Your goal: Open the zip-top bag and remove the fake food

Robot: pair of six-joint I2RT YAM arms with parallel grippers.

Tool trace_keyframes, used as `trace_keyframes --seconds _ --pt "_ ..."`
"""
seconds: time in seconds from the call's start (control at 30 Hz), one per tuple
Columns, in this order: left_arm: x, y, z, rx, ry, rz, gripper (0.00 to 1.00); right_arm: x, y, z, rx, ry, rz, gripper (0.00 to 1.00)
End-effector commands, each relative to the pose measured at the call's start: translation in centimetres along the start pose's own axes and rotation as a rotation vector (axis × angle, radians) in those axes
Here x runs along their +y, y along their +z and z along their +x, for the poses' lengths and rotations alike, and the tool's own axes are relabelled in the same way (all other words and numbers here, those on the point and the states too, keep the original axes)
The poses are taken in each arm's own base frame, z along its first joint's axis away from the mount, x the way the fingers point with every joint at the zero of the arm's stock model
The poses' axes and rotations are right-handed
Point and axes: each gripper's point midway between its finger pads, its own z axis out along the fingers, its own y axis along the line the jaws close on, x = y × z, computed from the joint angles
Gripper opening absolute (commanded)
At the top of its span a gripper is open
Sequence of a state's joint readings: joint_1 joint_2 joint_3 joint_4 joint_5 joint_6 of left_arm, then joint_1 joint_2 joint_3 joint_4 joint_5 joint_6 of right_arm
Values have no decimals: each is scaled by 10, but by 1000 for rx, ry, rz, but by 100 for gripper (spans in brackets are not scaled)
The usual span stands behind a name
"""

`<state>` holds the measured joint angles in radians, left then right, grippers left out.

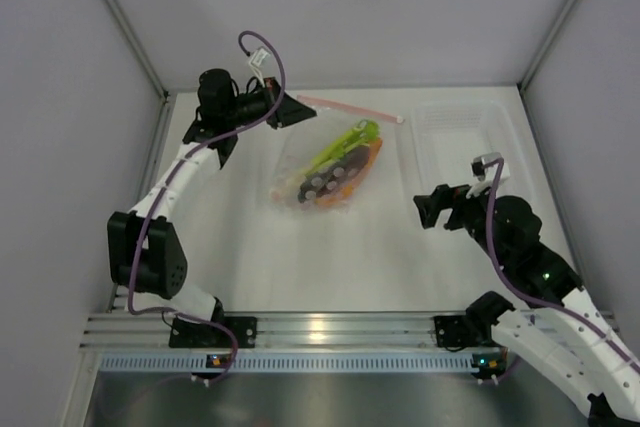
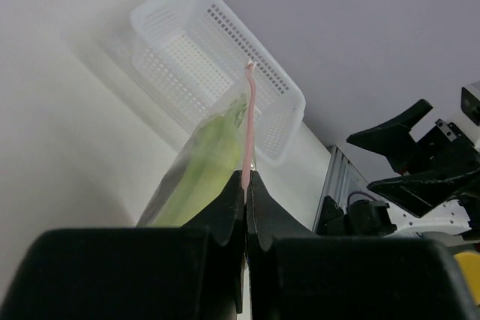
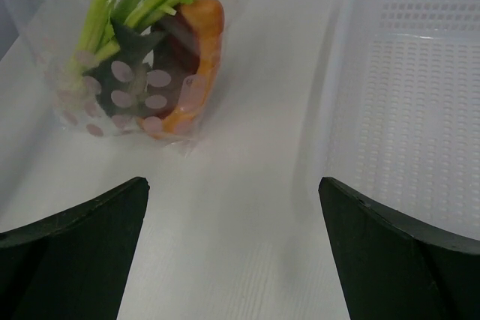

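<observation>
Left claw (image 2: 245,196) pinches the zip-top bag (image 2: 206,174) by its pink strip.

The bag (image 1: 325,162) is clear, glossy, crinkled plastic film with a smooth pink plastic strip (image 1: 350,107) on its far edge, and the food (image 3: 202,58) inside it looks like smooth, slightly shiny plastic. Under the bag the table (image 1: 300,257) is matt white and smooth. Right of the bag the tray (image 1: 465,112) is translucent, perforated plastic.

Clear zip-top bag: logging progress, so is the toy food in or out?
In: green stalk, orange slice and spotted dark piece show through the crinkly clear plastic pouch.
</observation>
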<state>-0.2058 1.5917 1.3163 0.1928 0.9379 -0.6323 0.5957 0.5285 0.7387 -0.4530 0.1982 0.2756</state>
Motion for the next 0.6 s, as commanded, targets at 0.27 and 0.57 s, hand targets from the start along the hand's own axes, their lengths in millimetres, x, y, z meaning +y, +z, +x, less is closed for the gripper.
trace_keyframes --seconds 0.27,0.57 --pt "-142 -36 -34 -35 253 216 0 48 -28 -28 -185 -11 -308 98" --pt "-207 -57 -38 -34 330 335 0 48 -47 -53 -368 1 -337 97"
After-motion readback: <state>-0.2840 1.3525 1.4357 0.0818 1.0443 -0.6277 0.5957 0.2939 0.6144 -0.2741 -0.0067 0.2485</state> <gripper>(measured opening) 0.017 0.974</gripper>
